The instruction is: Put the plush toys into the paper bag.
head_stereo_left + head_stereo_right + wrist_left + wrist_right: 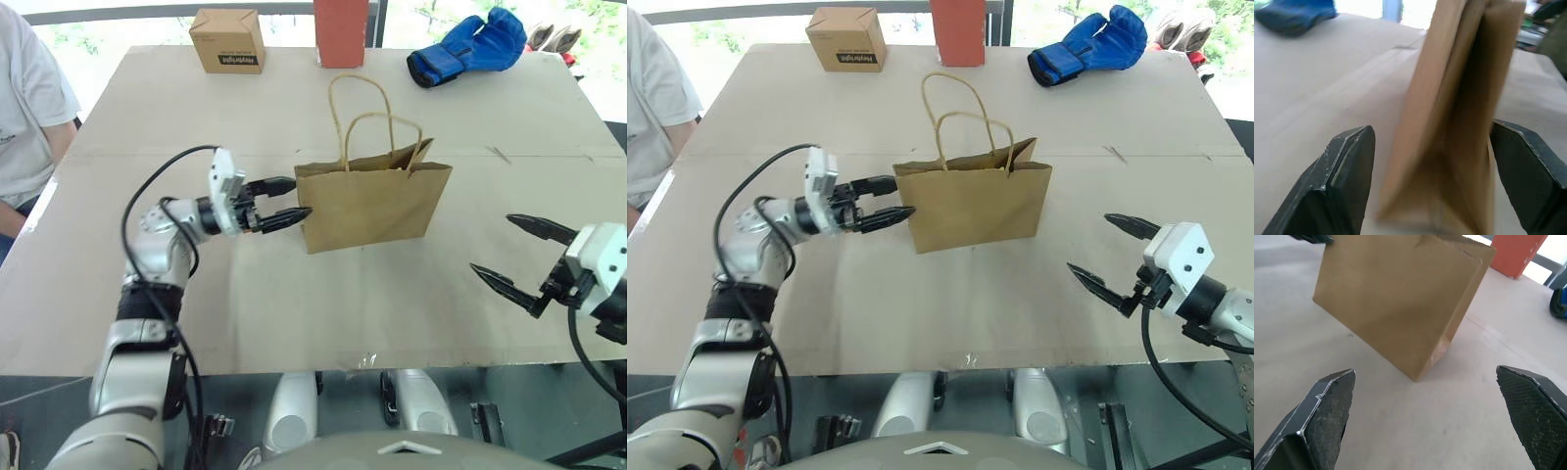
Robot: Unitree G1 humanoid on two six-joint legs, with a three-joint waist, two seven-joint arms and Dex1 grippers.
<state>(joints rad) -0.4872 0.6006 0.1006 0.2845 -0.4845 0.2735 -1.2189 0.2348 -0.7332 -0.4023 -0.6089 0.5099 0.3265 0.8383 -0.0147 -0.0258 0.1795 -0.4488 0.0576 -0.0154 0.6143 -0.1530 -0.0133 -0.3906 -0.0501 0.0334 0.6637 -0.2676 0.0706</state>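
Nearest me, my right gripper (522, 258) hangs spread wide, empty. Further in, my left gripper (284, 201) is parted at the left end of the one paper bag (377, 203), standing mid-table (294, 313); its inside is hidden. Farthest: one cardboard box (226, 40), one blue glove (468, 46).

A robot test bench set up by a window

The work surface is a table (294, 313) covered in plain brown cardboard sheets, with odd props laid out along its far edge, well beyond the jaws: a small printed cardboard box (227, 40), a red box (341, 31) and a blue boxing glove (468, 46). Bright daylight and greenery show behind a rail past them. A seated person (29, 108) in a white shirt watches from the table's left side.
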